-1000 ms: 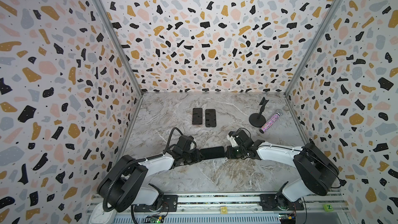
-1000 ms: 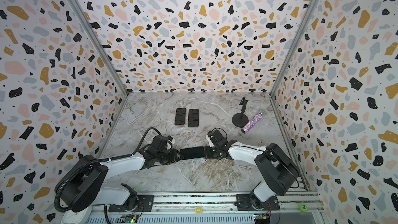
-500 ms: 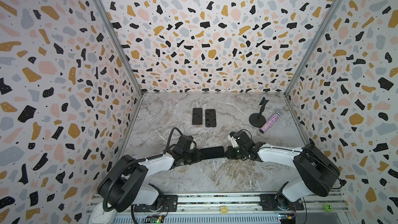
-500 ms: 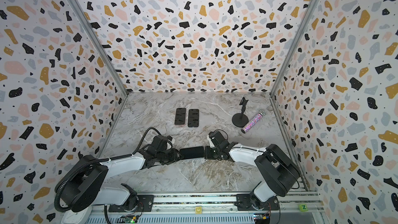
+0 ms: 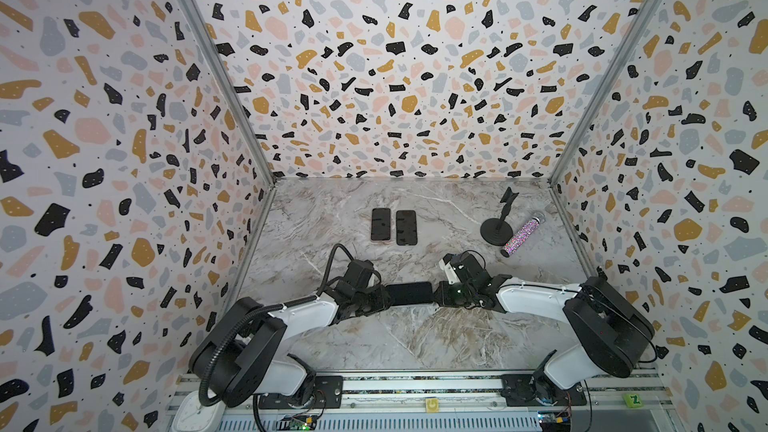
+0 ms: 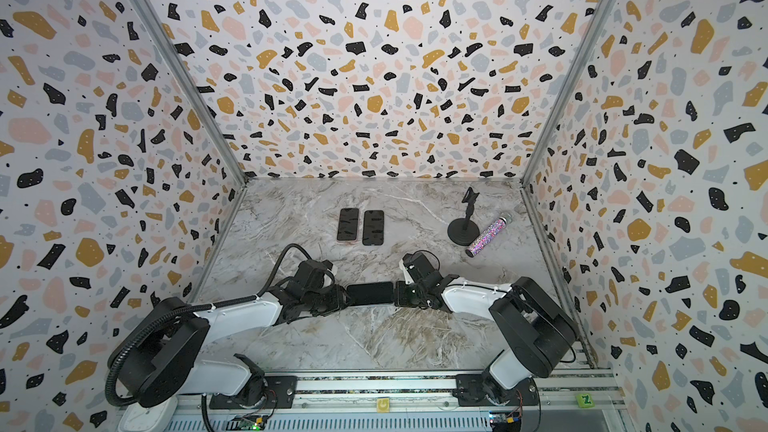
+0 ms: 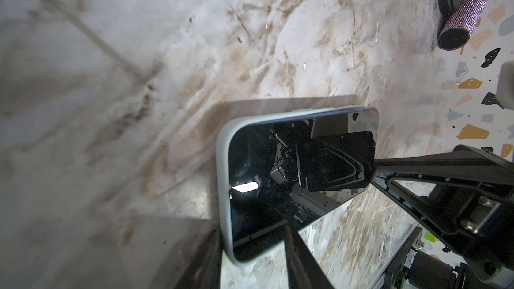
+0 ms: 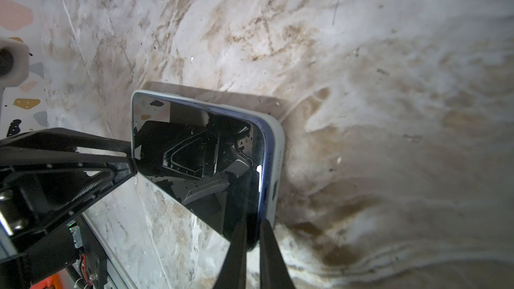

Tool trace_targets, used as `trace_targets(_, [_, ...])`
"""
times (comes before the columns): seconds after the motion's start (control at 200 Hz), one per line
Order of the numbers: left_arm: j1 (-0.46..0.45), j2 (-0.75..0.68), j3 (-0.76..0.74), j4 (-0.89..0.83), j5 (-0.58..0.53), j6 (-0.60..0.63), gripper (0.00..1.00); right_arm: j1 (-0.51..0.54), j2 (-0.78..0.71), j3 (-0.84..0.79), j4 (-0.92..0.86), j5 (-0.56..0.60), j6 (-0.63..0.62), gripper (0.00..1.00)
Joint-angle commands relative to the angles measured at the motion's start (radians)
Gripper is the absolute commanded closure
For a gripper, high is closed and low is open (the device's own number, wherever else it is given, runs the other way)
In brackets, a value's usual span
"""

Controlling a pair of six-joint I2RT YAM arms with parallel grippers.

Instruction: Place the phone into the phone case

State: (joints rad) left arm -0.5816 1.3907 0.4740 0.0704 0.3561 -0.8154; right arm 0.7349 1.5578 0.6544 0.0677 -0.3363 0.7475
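Contact points partly hidden, the right pincer nips the phone, half-seated in the case the left pincer clamps opposite it.

- Both top views are bright, evenly lit and sharp; the walls bow at the edges.
- In the wrist views the table blurs close up; the phone screen mirrors a glint, perhaps from overhead.

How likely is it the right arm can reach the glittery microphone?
Probably yes: the microphone lies on bare table beyond the right gripper, though that gripper is pinching the phone.
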Motion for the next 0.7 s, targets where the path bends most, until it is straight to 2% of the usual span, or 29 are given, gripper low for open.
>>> trace_targets(0.0, [-0.057,0.044,0.017,0.105,0.086,-0.006,0.6,0.09,0.093,-0.017,0.059,-0.22,0.002,0.91])
trace_targets(0.506, [-0.106,0.064,0.026,0.144,0.082,-0.041,0.62,0.167,0.151,-0.01,0.098,-0.234,0.037,0.93])
trace_targets(0.696, [-0.086,0.047,0.019,0.096,0.069,-0.008,0.63,0.14,0.068,0.03,-0.042,-0.159,-0.018,0.93])
